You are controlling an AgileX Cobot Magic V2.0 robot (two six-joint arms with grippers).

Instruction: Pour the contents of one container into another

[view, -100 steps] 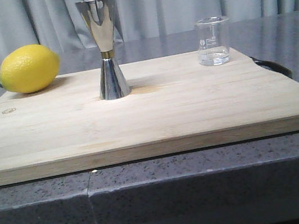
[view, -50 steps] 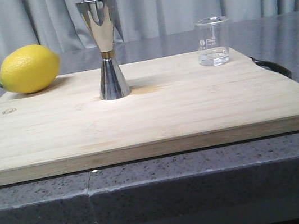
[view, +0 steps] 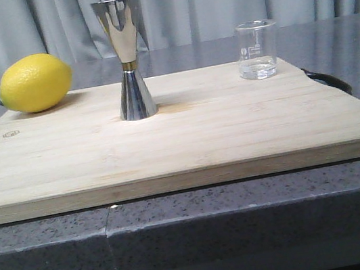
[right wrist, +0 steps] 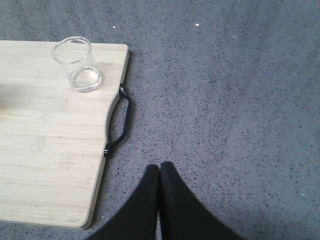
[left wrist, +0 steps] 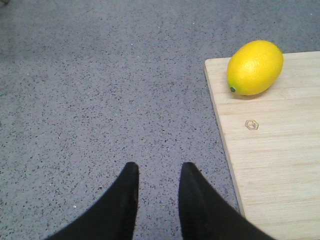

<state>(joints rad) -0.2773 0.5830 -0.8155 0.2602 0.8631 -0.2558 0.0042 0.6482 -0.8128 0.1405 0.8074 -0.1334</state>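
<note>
The clear glass beaker point(view: 257, 49) stands upright at the far right corner of the wooden board point(view: 180, 135), with a little clear liquid in its bottom; it also shows in the right wrist view as the beaker point(right wrist: 77, 64). The steel hourglass jigger point(view: 128, 57) stands upright near the board's far middle. My right gripper point(right wrist: 159, 168) is shut and empty, over the grey counter right of the board. My left gripper point(left wrist: 159, 169) is open with nothing between its fingers, over the counter left of the board. Neither gripper shows in the front view.
A yellow lemon point(view: 35, 82) lies at the board's far left corner, seen too as the lemon point(left wrist: 254, 67). A black handle point(right wrist: 120, 122) sticks out of the board's right edge. Grey speckled counter point(right wrist: 225, 100) surrounds the board; curtains hang behind.
</note>
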